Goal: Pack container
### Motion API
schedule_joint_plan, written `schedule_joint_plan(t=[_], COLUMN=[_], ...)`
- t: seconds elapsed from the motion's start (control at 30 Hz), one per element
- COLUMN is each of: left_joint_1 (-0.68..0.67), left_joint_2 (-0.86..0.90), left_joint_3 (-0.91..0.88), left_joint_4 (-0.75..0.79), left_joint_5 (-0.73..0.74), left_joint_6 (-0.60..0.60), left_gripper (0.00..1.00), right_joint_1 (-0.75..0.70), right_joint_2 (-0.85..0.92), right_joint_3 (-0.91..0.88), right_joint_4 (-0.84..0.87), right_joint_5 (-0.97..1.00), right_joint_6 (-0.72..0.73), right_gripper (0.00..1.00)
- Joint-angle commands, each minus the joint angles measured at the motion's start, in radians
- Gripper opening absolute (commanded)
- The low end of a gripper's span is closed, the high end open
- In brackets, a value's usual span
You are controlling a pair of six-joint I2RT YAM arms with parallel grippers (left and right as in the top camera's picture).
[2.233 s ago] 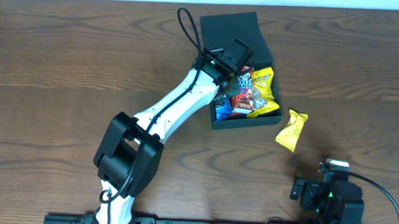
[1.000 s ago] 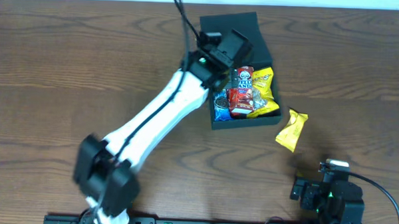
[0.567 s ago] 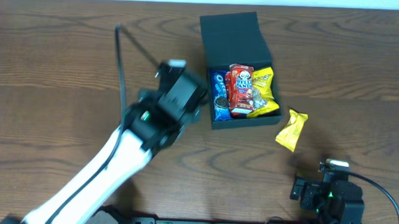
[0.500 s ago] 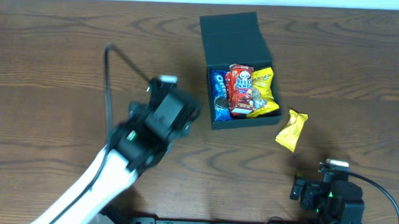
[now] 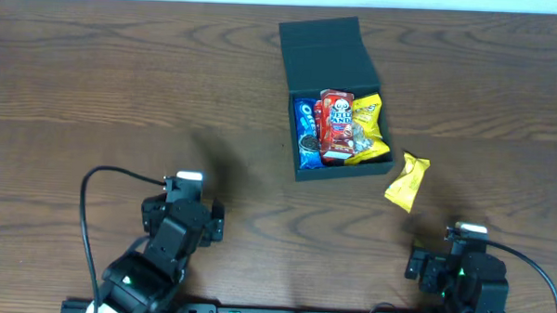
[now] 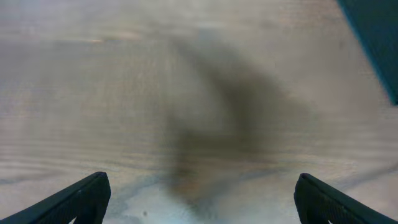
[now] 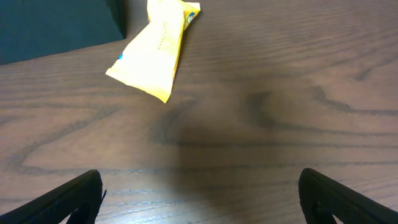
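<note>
The right gripper (image 7: 200,186) has its fingers (image 7: 74,196) spread wide with nothing between them, only bare table (image 7: 280,112) under the gap. Ahead of them and a little to their left lies a loose yellow packet (image 7: 154,59), flat on the wood. Just past the packet's left side stands the container (image 7: 56,25), near it but apparently not touching.

The left gripper (image 6: 202,190) is likewise fully parted and empty. Only wood grain lies between its fingers (image 6: 81,199), and a corner of the container shows far ahead to their right.

Inside the container sit a blue cookie packet (image 5: 305,131), a red packet (image 5: 335,126) and a yellow bag (image 5: 368,127), packed side by side. Its flap lid (image 5: 324,48) stands open on the side farthest from both grippers.

The packing looks mostly done. The loose yellow packet probably has to go in, and then the flap has to close.
</note>
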Motion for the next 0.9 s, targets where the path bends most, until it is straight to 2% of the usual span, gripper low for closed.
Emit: schedule_joint_plan(t=[0.0, 0.2, 0.87], left_joint_1=[0.006, 0.006, 0.005], left_joint_2=[-0.036, -0.049, -0.049], left_joint_3=[-0.068, -0.122, -0.122], left_joint_4=[0.003, -0.005, -0.038], left_joint_5=[0.004, -0.035, -0.003], left_joint_6=[0.023, 0.016, 0.024], left_gripper=[0.95, 0.95, 0.95], right_joint_1=[-0.013, -0.013, -0.013], right_joint_2=[-0.004, -0.004, -0.004], right_joint_3=[-0.004, -0.004, -0.004], right_joint_4=[-0.005, -0.005, -0.005], right_joint_5=[-0.004, -0.004, -0.004], right_joint_6=[-0.009, -0.009, -0.009], right_gripper=[0.99, 0.99, 0.99])
